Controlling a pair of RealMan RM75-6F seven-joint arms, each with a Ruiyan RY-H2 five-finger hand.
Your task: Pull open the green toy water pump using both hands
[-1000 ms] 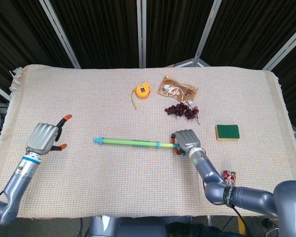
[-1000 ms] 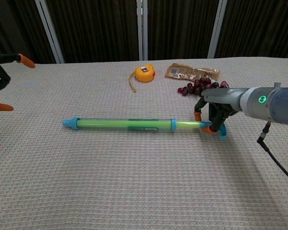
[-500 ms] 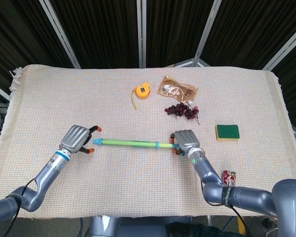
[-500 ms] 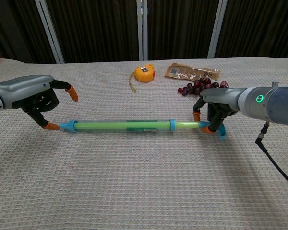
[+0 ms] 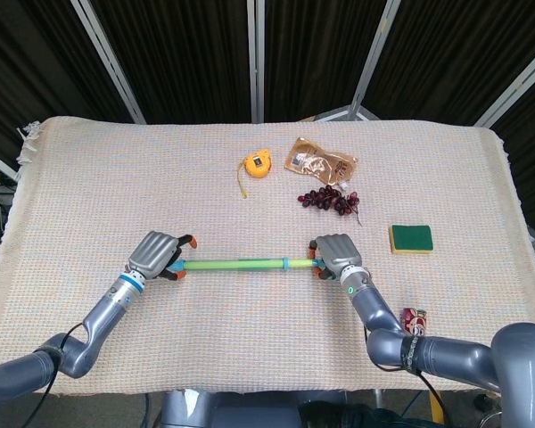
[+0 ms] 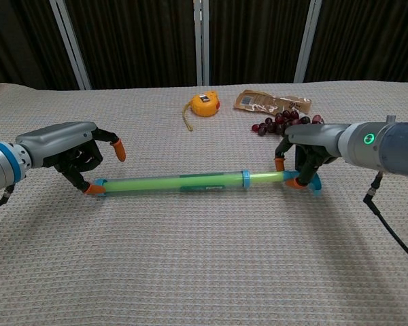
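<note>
Head view: high, looking steeply down, takes in the whole bench [image 5: 89, 178] edge to edge, dark curtains behind. Chest view: low, near bench height, faces forward across the cloth, much closer in. Shared: green toy water pump [image 5: 236, 263] [image 6: 170, 183], both hands, tape measure [image 5: 257, 164] [image 6: 205, 104], grapes [image 5: 328, 201] [image 6: 280, 123], snack packet [image 5: 321, 161] [image 6: 272, 102].

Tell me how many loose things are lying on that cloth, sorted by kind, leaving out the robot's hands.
Toys: 1, the green water pump
Tools: 1, the orange tape measure
Food: 3, the bunch of dark grapes, the snack packet, the small red can
Cleaning things: 1, the green and yellow sponge
Total: 6
</note>
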